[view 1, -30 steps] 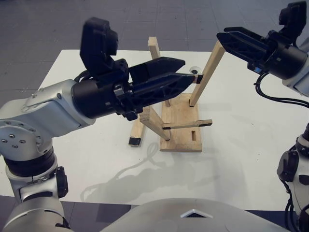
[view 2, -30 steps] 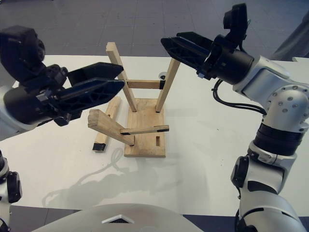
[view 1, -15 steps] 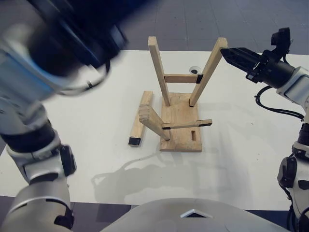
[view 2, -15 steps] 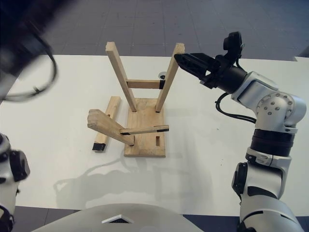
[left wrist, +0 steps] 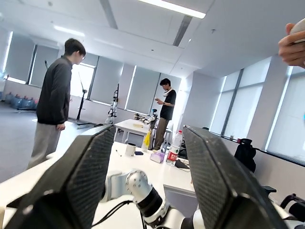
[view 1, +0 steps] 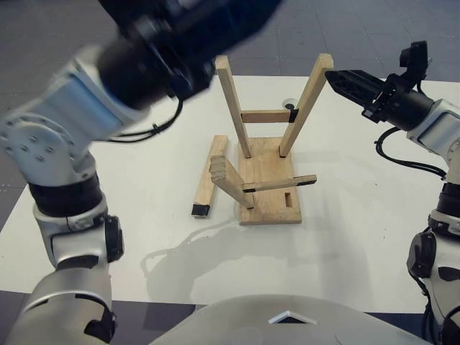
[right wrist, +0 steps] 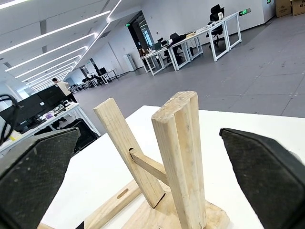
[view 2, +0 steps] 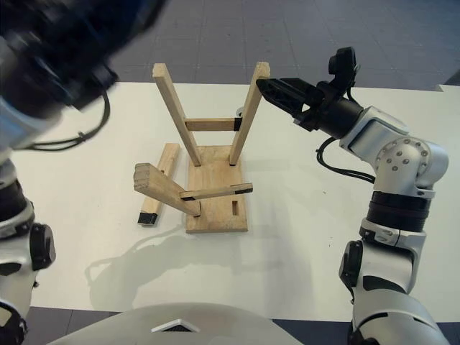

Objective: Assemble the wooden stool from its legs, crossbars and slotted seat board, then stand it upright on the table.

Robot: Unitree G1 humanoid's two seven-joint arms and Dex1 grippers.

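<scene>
Looks about half done: two pale upright wooden legs (view 1: pixel 233 108) joined by a short wooden crossbar (view 1: pixel 266 116) are stood in the flat slotted wooden seat board (view 1: pixel 269 194) on the white counter (view 1: pixel 359 215), a third leg (view 1: pixel 228 181) is leaned crooked, a fourth leg (view 1: pixel 207 176) is laid loose alongside, and the left tool (left wrist: pixel 147 133) and right tool (view 1: pixel 341 80) are held spread apart, empty.

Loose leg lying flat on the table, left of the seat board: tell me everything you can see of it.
The loose leg is a straight bar of pale bare wood with a black cap on its near end. It lies flat on the white table, running away from the robot, just left of the seat board with a strip of table between them. Nothing grips it. The tilted leg standing in the board leans out over its middle; whether they touch cannot be told.
</scene>
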